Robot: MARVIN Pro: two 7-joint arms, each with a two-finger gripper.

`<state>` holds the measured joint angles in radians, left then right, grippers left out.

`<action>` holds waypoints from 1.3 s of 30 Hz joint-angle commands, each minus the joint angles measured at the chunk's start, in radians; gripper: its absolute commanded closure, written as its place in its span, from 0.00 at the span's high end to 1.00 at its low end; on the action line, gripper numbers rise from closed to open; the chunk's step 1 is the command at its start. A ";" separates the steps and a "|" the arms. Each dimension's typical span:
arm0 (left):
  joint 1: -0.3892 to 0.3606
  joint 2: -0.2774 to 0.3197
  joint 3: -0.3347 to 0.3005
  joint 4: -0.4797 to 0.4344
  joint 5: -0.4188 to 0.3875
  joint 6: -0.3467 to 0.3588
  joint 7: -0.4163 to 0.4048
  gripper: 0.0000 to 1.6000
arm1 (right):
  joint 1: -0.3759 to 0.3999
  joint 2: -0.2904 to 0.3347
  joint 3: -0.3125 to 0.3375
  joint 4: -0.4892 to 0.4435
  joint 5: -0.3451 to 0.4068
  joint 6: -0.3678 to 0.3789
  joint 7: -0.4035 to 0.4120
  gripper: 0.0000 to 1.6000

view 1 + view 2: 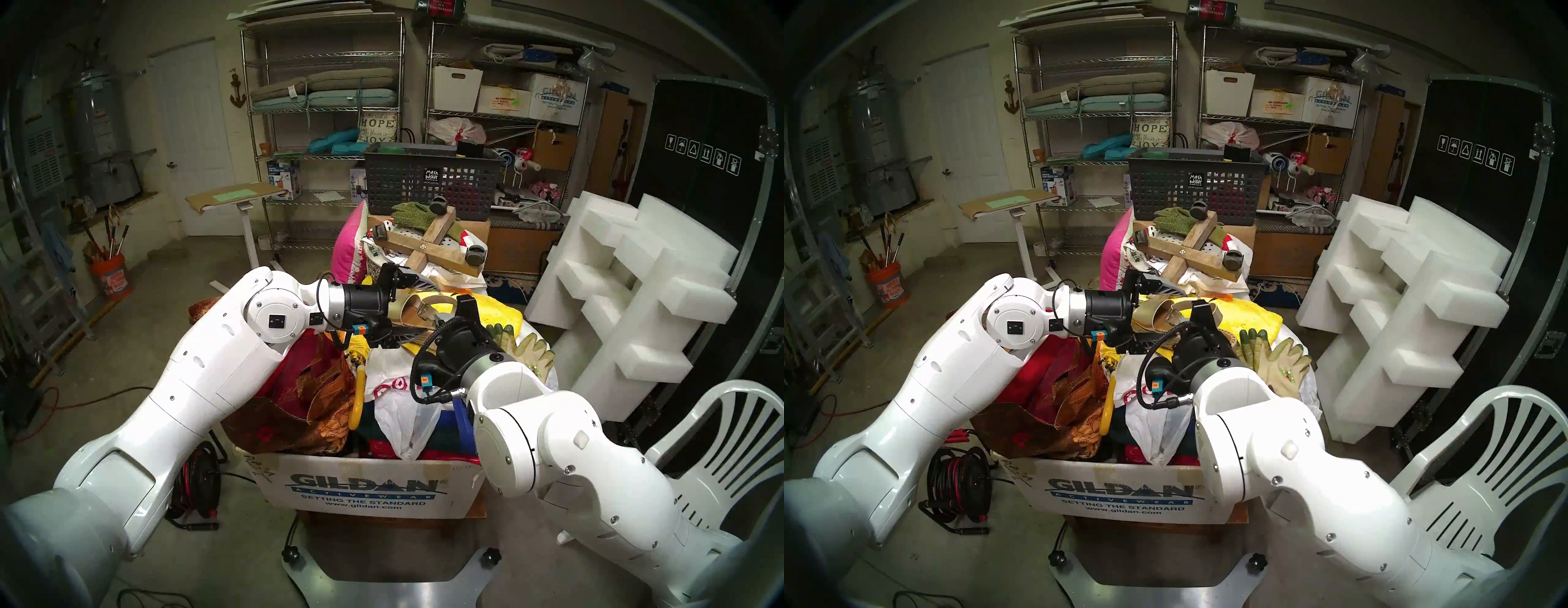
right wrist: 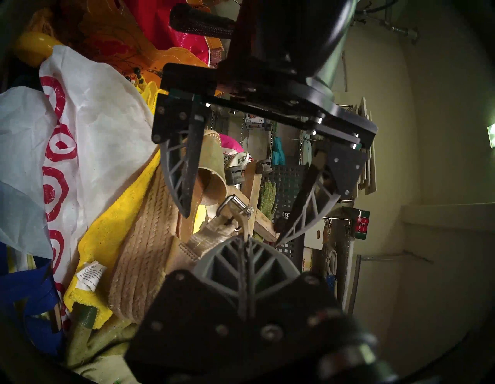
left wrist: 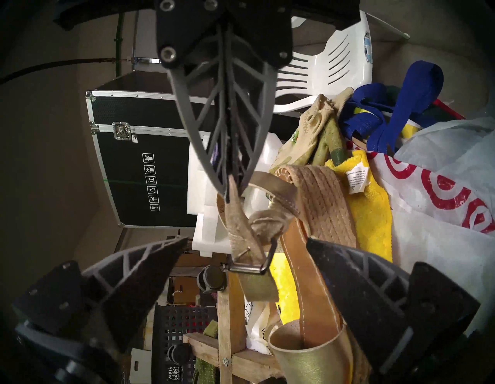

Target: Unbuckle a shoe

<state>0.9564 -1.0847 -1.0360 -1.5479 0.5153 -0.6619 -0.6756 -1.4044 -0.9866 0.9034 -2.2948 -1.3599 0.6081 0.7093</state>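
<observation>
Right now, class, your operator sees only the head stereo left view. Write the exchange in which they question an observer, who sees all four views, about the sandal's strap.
Operator: My view hides the fingertips. Is the right end effector holding anything?
Observer: Yes. In the left wrist view the right end effector is shut on the free end of the strap.
Operator: Is the sandal unbuckled?
Observer: Not yet. The strap passes through the metal frame of the buckle.
</observation>
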 commanded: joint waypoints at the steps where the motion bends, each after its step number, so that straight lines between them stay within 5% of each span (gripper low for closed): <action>1: 0.013 0.010 -0.031 -0.041 0.031 0.038 0.029 0.95 | 0.003 -0.008 0.008 -0.027 0.002 0.006 -0.011 0.00; 11: 0.079 0.035 -0.059 -0.116 0.004 0.083 0.033 0.83 | 0.037 -0.039 0.017 -0.037 0.016 -0.004 -0.010 0.00; 16: 0.113 0.038 -0.074 -0.148 0.013 0.131 0.047 0.47 | 0.057 -0.058 0.007 -0.028 0.018 -0.008 -0.007 0.00; 22: 0.133 0.041 -0.101 -0.182 0.009 0.176 0.064 0.43 | 0.077 -0.079 -0.005 -0.009 0.020 -0.016 -0.007 0.00; 34: 0.152 0.057 -0.111 -0.218 -0.004 0.196 0.050 0.78 | 0.098 -0.098 -0.007 0.044 -0.019 0.004 -0.017 0.00; 39: 0.159 0.061 -0.114 -0.217 -0.002 0.202 0.055 0.76 | 0.108 -0.101 -0.006 0.053 -0.021 0.003 -0.010 0.00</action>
<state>1.1194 -1.0230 -1.1345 -1.7408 0.5183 -0.4666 -0.6305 -1.3289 -1.0656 0.8901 -2.2306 -1.3719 0.6077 0.7064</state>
